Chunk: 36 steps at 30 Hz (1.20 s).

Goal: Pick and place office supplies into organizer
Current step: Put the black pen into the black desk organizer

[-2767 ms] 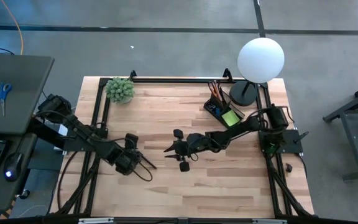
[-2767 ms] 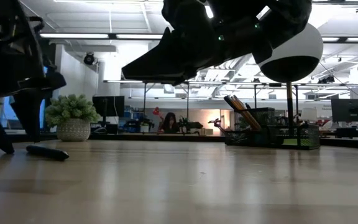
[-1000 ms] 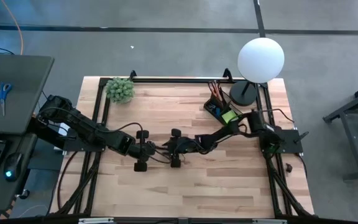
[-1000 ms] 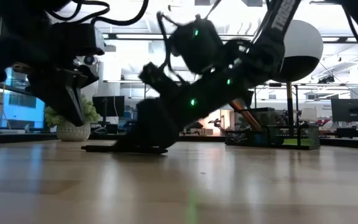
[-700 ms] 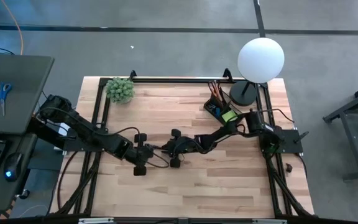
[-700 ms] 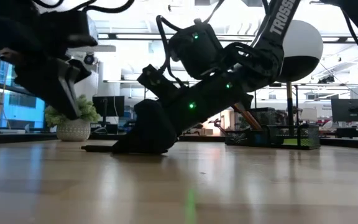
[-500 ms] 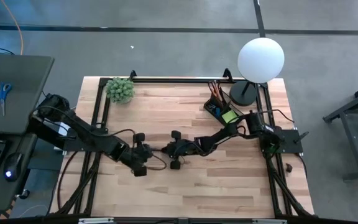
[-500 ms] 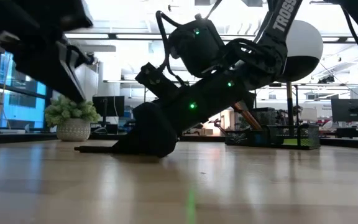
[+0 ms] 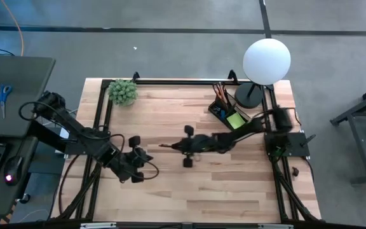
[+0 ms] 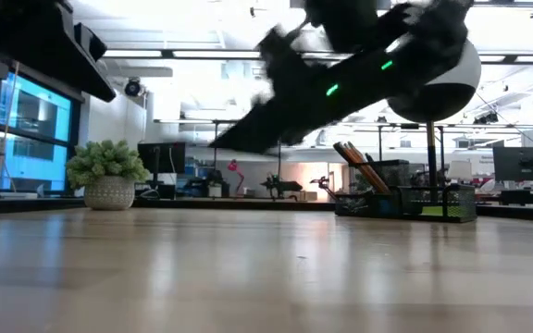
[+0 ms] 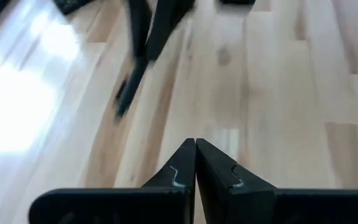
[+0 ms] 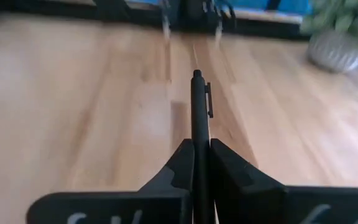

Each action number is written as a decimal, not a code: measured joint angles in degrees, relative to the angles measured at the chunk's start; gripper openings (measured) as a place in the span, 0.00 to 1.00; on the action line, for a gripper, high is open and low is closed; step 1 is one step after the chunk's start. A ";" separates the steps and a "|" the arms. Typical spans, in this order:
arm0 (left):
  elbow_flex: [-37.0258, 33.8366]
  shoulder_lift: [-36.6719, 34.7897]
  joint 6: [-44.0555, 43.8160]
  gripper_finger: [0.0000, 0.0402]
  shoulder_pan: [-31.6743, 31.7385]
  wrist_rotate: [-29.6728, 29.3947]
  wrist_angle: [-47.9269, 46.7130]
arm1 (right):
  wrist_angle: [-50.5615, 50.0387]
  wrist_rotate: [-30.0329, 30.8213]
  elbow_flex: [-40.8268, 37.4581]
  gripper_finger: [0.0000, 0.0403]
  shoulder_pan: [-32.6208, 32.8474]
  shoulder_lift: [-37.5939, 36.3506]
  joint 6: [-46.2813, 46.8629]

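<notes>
Wooden table (image 9: 170,191) fills the lower middle of the high view: your right gripper (image 9: 178,147), at frame centre, is clamped on a black pen (image 12: 199,118). Left gripper (image 9: 146,166), lower left, has its fingers pressed together, empty. Organizer (image 9: 227,112) sits upper right.

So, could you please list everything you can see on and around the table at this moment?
Pen: one, black, gripped in the right hand, lifted off the table.
Organizer: one, black, far right of the table beside the lamp, holding pencils and a lime-green sticky-note pad.
Lamp: one, white globe on a black base, far right corner.
Potted plant: one, green, far left corner.
Table: one, light wood.
Blue-handled scissors: one pair, on the grey side desk at left.
Left hand: shut, empty, above the table's left half.
Right hand: shut on the pen, over the table's middle.
</notes>
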 joint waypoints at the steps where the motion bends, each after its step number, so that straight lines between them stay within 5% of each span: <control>1: 0.00 -0.04 -0.77 0.00 -0.21 -0.67 -0.86 | 1.23 -0.87 -2.43 0.04 0.00 -2.70 0.33; 7: -0.67 -0.26 -2.58 0.00 -0.49 -7.37 -0.77 | 17.01 -2.12 -17.38 0.06 0.02 -16.74 0.80; 14: -9.14 -0.16 12.63 0.03 3.44 -9.64 29.69 | 36.42 -3.80 -29.05 0.04 0.02 -21.00 2.25; 23: -20.85 4.12 26.44 0.28 20.16 17.93 76.50 | 39.41 -9.97 -27.88 0.06 0.07 -20.71 0.73; 28: -18.30 9.15 27.35 0.41 25.27 24.01 82.67 | 38.02 -10.22 -26.32 0.06 0.07 -20.71 -0.68; 36: -9.07 17.46 32.01 0.47 25.47 25.65 83.46 | 36.14 -9.73 -25.01 0.06 -0.03 -20.67 -2.32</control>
